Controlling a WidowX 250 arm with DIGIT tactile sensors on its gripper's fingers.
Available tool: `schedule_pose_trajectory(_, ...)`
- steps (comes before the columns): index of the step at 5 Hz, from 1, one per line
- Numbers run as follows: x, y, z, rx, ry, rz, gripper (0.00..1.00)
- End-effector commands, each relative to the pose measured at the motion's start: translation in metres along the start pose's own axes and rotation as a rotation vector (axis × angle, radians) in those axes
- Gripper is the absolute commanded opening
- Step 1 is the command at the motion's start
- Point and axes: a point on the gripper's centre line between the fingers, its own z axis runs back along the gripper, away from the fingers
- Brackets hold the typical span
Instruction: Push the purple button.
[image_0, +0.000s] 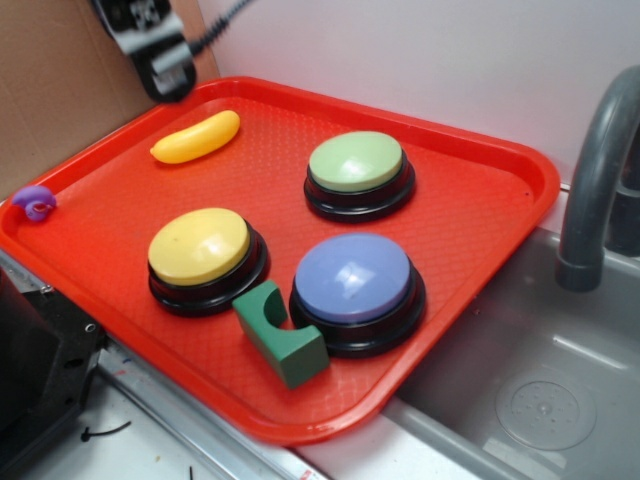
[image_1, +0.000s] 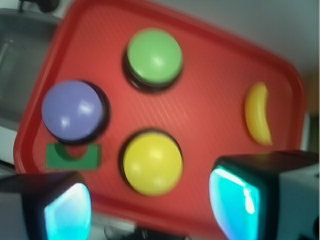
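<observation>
While we are scanning the exterior view from left to right, we are finding a small purple curled toy (image_0: 35, 203) sitting at the far left rim of the red tray (image_0: 470, 215), and above it the gripper (image_0: 165, 65) is hanging over the tray's back left corner, touching nothing. In the wrist view its two fingers (image_1: 65, 210) are showing at the bottom edge, standing wide apart with nothing between them. Just to the right of the gripper, a yellow banana (image_0: 196, 137) is lying near the back rim. Farther right and nearer the front, the yellow-topped button (image_0: 205, 258) is sitting on the tray, and a green arch block (image_0: 280, 333) is lying just beside it, touching or nearly touching the base of the purple button (image_0: 356, 291). We are seeing the purple button at the front right of the tray, its glossy blue-purple dome on a black base, well apart from the gripper. Behind it the green-topped button (image_0: 359, 174) is standing alone. At the far right, a grey sink (image_0: 520, 390) with a grey faucet (image_0: 598, 180) is lying beside the tray.
</observation>
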Motion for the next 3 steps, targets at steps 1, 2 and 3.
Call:
schedule_pose_trajectory(1,0.019,-0.025,-0.063,-0.048,0.025,-0.171,1.00)
schedule_pose_trajectory(2,0.033,-0.040,-0.074,-0.057,0.056,-0.237,1.00)
schedule_pose_trajectory(3,0.048,-0.065,-0.089,-0.102,0.105,-0.328,1.00)
